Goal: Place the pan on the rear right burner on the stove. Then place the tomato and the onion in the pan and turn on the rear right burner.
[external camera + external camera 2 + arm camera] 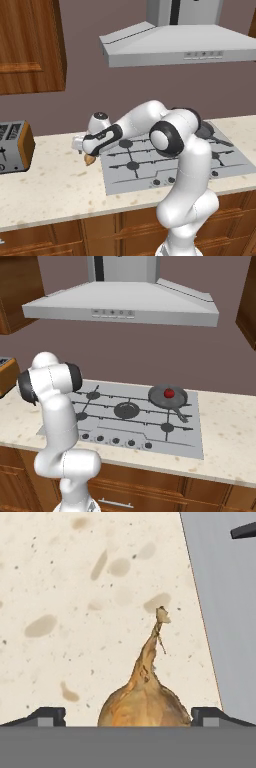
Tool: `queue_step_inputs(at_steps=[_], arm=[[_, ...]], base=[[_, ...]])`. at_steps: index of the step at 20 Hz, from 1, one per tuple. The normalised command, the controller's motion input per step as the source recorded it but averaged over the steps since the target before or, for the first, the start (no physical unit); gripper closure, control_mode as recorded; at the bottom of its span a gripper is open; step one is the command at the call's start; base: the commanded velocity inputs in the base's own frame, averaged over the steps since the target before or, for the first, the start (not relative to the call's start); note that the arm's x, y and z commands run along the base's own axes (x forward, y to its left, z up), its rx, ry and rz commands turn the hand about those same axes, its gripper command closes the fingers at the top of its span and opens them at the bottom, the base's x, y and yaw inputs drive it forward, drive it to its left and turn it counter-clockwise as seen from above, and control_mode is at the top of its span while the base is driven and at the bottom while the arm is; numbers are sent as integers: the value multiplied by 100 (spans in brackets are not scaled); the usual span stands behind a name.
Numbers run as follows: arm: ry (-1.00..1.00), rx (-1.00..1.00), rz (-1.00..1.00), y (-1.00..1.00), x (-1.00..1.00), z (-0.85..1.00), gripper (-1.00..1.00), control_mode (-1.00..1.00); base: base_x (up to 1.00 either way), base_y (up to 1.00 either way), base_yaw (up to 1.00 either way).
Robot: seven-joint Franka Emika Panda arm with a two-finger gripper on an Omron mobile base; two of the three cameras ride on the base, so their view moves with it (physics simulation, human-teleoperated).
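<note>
The tan onion [145, 699] lies on the speckled counter just left of the stove [150, 172], its dry stem pointing away from the hand. My gripper [131, 717] is open, low over it, with one dark fingertip [47, 716] on each side and a gap to the bulb. In the left base view the gripper [84, 150] sits right above the onion [90, 159]. The dark pan [167, 396] rests at the rear right of the stove [192, 443], covering the rear right burner. The red tomato [169, 392] lies inside the pan.
A toaster [15, 147] stands on the counter at far left. A row of dark knobs [115, 440] runs along the stove's front edge. A range hood [120, 303] hangs above. The stove's edge [200, 612] lies close to the onion's right.
</note>
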Motion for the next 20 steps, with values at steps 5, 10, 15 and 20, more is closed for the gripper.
queue_step_inputs(at_steps=[5,10,15,20], arm=[[0,2,0,-1,-15,0,-100,-100],[0,1,0,-9,-20,-1,-100,-100],[3,0,0,-8,-3,-18,-100,-100],[6,0,-8,0,31,-23,-100,-100]], base=[[0,0,0],[0,0,0],[0,0,0],[0,0,0]])
